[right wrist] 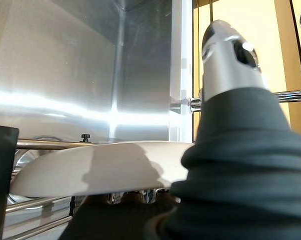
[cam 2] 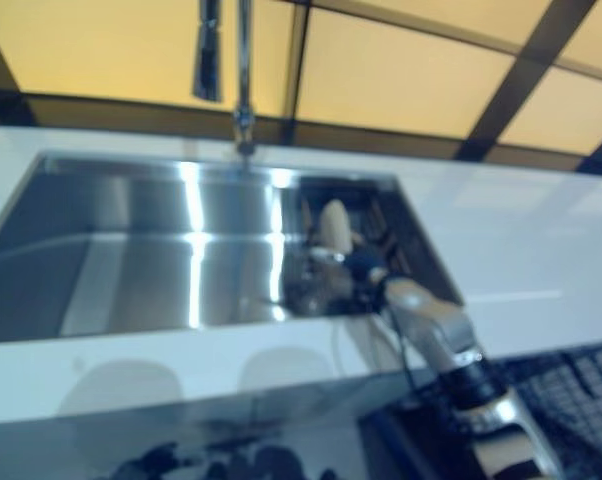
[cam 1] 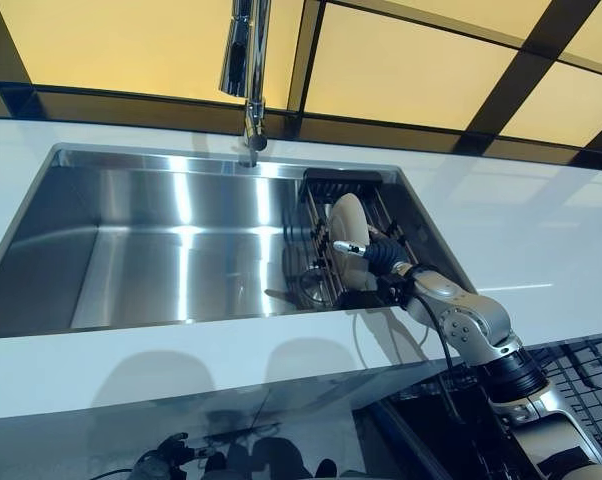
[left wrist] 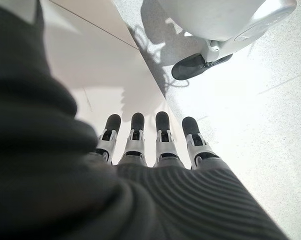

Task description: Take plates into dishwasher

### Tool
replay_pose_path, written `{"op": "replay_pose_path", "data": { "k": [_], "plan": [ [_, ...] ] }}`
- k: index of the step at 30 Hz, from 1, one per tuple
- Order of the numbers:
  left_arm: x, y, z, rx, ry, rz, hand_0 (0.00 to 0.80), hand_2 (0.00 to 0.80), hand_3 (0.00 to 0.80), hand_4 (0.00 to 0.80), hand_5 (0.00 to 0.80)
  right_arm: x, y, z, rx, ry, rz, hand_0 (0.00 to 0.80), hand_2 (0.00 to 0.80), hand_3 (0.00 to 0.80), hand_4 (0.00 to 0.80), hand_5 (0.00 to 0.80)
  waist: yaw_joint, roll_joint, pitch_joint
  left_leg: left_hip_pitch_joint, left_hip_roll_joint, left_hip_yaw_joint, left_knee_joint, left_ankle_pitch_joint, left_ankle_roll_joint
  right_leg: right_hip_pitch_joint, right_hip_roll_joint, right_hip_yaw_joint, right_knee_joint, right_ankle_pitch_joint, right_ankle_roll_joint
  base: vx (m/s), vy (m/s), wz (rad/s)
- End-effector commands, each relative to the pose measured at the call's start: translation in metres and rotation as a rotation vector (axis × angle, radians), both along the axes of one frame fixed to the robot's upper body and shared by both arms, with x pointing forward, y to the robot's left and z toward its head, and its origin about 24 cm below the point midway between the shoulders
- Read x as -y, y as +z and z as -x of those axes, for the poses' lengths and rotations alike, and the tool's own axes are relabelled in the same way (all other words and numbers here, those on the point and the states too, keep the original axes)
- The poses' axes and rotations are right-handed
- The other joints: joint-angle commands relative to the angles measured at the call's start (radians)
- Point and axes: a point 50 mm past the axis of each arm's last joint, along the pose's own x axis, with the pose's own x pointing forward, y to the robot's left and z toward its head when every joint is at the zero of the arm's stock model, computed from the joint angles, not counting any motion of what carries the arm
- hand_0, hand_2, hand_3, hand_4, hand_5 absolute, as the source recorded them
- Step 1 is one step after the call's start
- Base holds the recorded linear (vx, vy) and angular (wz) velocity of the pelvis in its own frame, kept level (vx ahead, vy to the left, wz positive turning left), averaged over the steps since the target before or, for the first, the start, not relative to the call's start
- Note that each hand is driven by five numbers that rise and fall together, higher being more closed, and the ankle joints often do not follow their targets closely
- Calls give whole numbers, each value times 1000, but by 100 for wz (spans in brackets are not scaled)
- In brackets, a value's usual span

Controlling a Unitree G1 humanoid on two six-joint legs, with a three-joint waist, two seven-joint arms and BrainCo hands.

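- While the right robot hand (cam 1: 373, 252) reaches down into the right end of the steel sink (cam 1: 131, 250), it's open around a cream plate (cam 1: 349, 232) that stands on edge in a dark wire rack (cam 1: 321, 240) there.
- From the right wrist view the plate (right wrist: 100, 167) runs edge-on straight across the hand, with the thumb (right wrist: 225, 60) on one side of it and the fingers tucked under on the other side, so it's between them but not pinched. Only the finger bases peek out under the rim, so I can't see the tips.
- The plate is still inside the rack in the sink, not lifted clear as far as I can tell; rack bars show right next to it.
- A tall chrome faucet (cam 1: 246, 70) comes up from the back edge of the sink, roughly in the middle.
- White tabletop (cam 1: 541, 230) wraps around the sink on all sides.
- Down at the lower right, behind the right arm, there's a black wire dishwasher rack (cam 1: 581, 375); nothing visible in the bit that shows.
- Left robot hand (left wrist: 150, 145) shows up in its own wrist view: fingers straight and spread a little, holding nothing, hanging over a pale floor (left wrist: 250, 115).
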Motion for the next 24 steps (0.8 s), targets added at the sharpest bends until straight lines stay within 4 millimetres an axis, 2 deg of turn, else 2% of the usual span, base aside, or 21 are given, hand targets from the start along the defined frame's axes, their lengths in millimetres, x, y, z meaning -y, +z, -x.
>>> {"op": "replay_pose_path", "data": {
  "k": [1, 6, 7, 8, 9, 10, 12, 13, 14, 15, 24],
  "plan": [
    [12, 2, -20, 40, -42, 6, 0, 0, 0, 0, 0, -4, 12, -5, 54, 3, -26, 0, 0, 0, 0, 0, 23, 37, -4, 0, -37, 58, -4, -46, 83, -47, -71, 29, 62, 102, 68, 0, 0, 0],
    [13, 2, -21, 39, -43, 9, 0, 0, 0, 0, 0, -1, 10, -6, 51, -25, -17, 0, 0, 0, 0, 0, 22, 39, -5, 0, -39, 57, -4, -46, 85, -50, -74, 32, 66, 105, 69, 0, 0, 0],
    [13, 2, -21, 38, -44, 10, 0, 0, 0, 0, 0, 0, 9, -6, 48, -33, -13, 41, 41, 41, 41, 41, 22, 39, -6, 0, -39, 57, -4, -46, 85, -51, -74, 33, 67, 106, 69, 0, 0, 0],
    [14, 2, -21, 38, -45, 11, 0, 0, 0, 0, 0, 1, 9, -7, 46, -40, -13, 119, 119, 119, 119, 119, 22, 40, -6, 0, -39, 57, -4, -46, 85, -51, -75, 33, 67, 106, 69, 0, 0, 0],
    [14, 2, -21, 39, -45, 12, 0, 0, 0, 0, 0, 2, 8, -8, 41, -48, -10, 292, 292, 292, 292, 292, 23, 40, -5, 2, -39, 56, -4, -47, 85, -50, -74, 33, 67, 104, 69, 0, 0, 0],
    [14, 1, -21, 39, -45, 13, 0, 0, 0, 0, 0, 2, 8, -8, 39, -51, -7, 295, 295, 295, 295, 295, 23, 40, -5, 2, -39, 55, -4, -47, 85, -50, -74, 33, 67, 104, 68, 0, 0, 0],
    [14, 1, -20, 39, -47, 15, 0, 0, 0, 0, 0, 4, 7, -10, 32, -66, -2, 527, 527, 527, 527, 527, 24, 41, -6, 2, -40, 55, -4, -47, 86, -49, -74, 34, 68, 102, 67, 0, 0, 0],
    [14, 1, -20, 39, -47, 15, 0, 0, 0, 0, 0, 5, 7, -10, 32, -68, -2, 565, 565, 565, 565, 565, 24, 41, -6, 2, -40, 54, -4, -48, 86, -50, -75, 34, 68, 103, 67, 0, 0, 0],
    [14, 1, -20, 39, -48, 16, 0, 0, 0, 0, 0, 6, 7, -10, 29, -76, -2, 731, 731, 731, 731, 731, 25, 41, -6, 1, -41, 53, -4, -48, 86, -50, -75, 34, 69, 103, 67, 0, 0, 0],
    [14, 1, -21, 39, -49, 17, 0, 0, 0, 0, 0, 7, 7, -11, 30, -84, 2, 800, 800, 800, 800, 800, 25, 41, -6, 0, -41, 51, -4, -48, 87, -52, -75, 36, 72, 102, 67, 0, 0, 0],
    [16, 1, -19, 36, -53, 21, 0, 0, 0, 0, 0, 12, 8, -14, 35, -118, 12, 800, 800, 800, 800, 800, 29, 44, -5, 1, -43, 46, -4, -48, 89, -49, -72, 38, 73, 98, 64, 0, 0, 0]
  ]
}}
